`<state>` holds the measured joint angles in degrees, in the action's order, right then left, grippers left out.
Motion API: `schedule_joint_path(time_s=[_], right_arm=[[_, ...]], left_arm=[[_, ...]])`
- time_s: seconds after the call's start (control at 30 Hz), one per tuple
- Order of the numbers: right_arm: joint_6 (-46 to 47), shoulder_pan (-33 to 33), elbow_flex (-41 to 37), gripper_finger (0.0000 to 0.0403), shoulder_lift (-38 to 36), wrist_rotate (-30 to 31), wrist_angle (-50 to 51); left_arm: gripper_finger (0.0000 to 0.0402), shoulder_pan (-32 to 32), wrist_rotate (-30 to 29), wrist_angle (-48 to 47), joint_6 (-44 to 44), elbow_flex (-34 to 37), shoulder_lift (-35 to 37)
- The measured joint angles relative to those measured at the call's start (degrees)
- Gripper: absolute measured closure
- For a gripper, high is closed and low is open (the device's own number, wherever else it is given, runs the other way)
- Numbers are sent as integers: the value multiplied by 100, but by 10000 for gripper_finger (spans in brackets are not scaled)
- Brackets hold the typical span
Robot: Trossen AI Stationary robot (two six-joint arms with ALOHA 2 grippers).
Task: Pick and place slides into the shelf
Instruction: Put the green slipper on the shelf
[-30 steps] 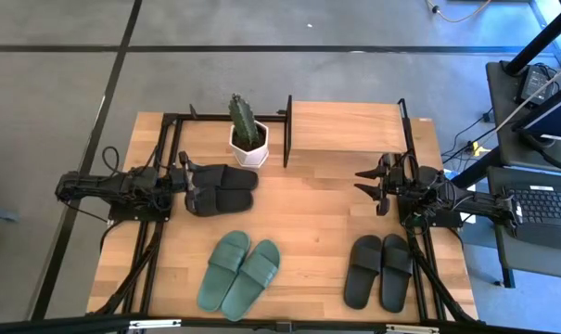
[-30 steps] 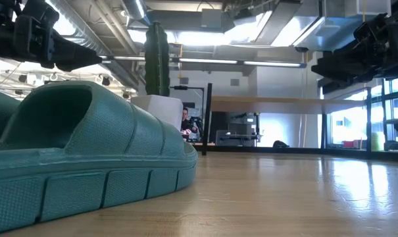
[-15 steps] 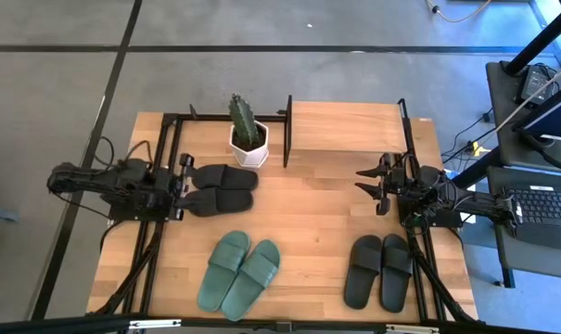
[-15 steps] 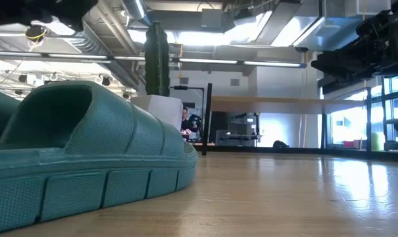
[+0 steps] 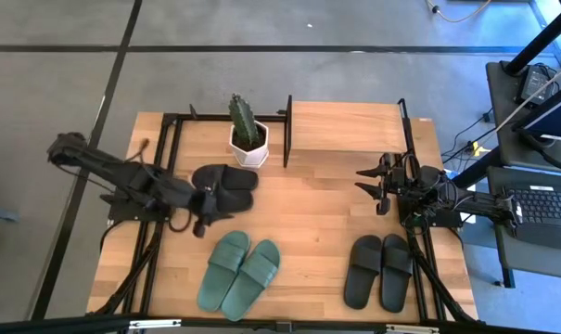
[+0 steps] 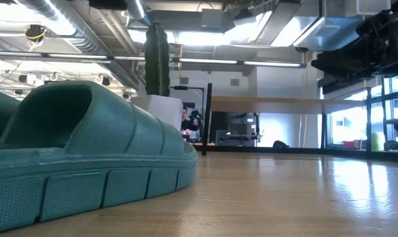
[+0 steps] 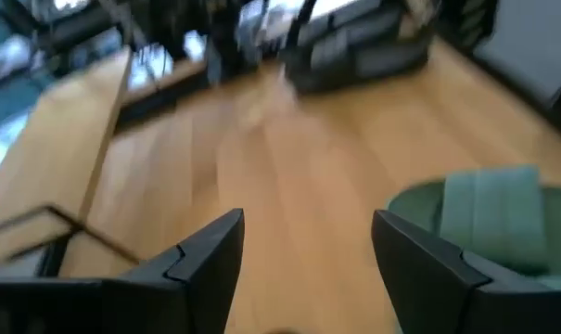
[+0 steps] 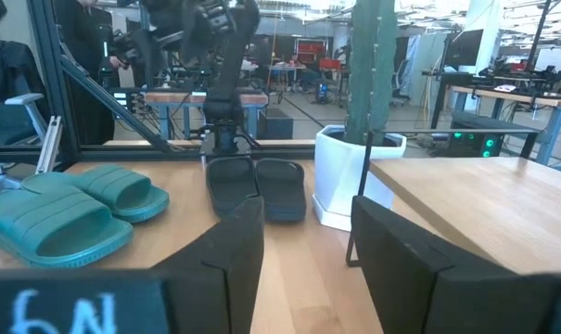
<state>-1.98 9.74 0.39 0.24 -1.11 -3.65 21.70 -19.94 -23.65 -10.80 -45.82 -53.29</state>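
Spreading wide with nothing between them, the fingers of the left gripper (image 5: pixel 202 221) hang just beside the near end of the black foam slide pair by the plant pot (image 5: pixel 226 184), with the sage-green foam slide pair (image 5: pixel 239 275) a little farther off on the other side. In the left wrist view the 2 dark fingertips (image 7: pixel 215 249) frame bare light wooden tabletop (image 7: pixel 289 176), and one green slide (image 7: pixel 475 218) sits just outside 1 finger.

Judging from this, the step in hand is lining up on a slide. To do it well, the fingers should straddle 1 slide across its narrow width, at the strap, and close only when centred, so the soft foam does not twist out.

The black pair near this gripper lies side by side, touching, its long axis across the table toward the small light-wood-topped rack on black posts (image 5: pixel 347 126); which end is the toe I cannot tell. The green pair runs at a slant, its upper ends tipped toward the right arm's side. The other black foam pair (image 5: pixel 380 271) lies well apart, just below the right gripper (image 5: pixel 362 182).

That right gripper waits beside the shelf, fingers partly apart and empty.
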Motion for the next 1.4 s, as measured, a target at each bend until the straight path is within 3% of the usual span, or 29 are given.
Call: schedule_joint_path(time_s=[0.1,0.33,0.47,0.93,1.4], right_arm=[[-1,0,1,238,-1,1,1],[-2,0,1,238,-1,1,73],[35,0,1,238,1,1,219],[623,-2,1,238,-1,1,259],[620,-2,1,238,-1,1,259]], left_arm=[[173,463,-525,-359,416,-375,-587],[173,1403,-1294,-248,1003,-934,-1896],[173,1749,-1517,-250,1215,-1207,-2506],[173,2297,-1666,-115,1947,-2009,-3830],[173,2297,-1548,89,2421,-2068,-5191]])
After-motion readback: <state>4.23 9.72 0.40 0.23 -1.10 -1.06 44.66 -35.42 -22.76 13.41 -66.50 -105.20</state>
